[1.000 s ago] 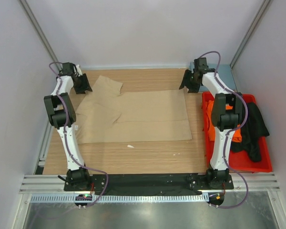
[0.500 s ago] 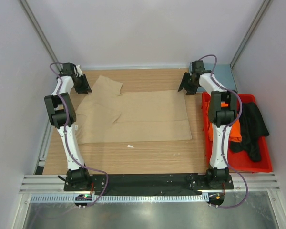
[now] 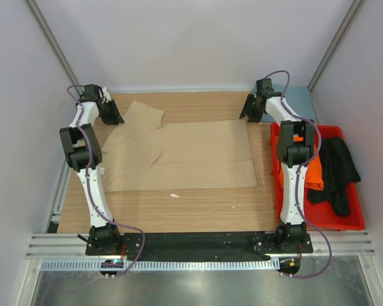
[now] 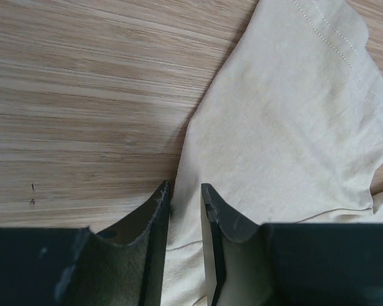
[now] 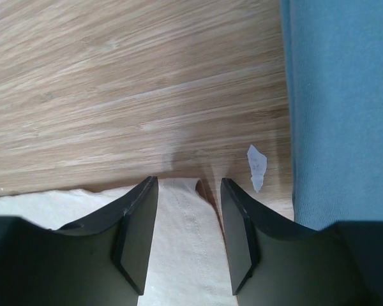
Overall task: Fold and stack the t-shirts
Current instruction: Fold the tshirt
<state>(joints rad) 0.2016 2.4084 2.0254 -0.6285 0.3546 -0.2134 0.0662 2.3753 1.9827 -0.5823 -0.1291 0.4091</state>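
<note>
On light wooden table (image 3: 198, 210), spread flat: tan-beige cloth t-shirt (image 3: 191, 153). At right, in red plastic bin (image 3: 345, 220), bunched: orange t-shirt (image 3: 314, 175), black t-shirt (image 3: 341, 169). At table's far right corner, slate blue-grey t-shirt (image 5: 338, 108). At far left, left gripper (image 4: 185, 188), jaws narrowly apart, astride tan cloth's edge. At tan shirt's far right corner, right gripper (image 5: 188, 185), jaws spread over hem. Just beside, small white scrap (image 5: 256, 167).

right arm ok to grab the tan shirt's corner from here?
Probably yes: the right gripper straddles a corner of the tan shirt, jaws apart; the blue shirt lies aside, out of the way.
</note>
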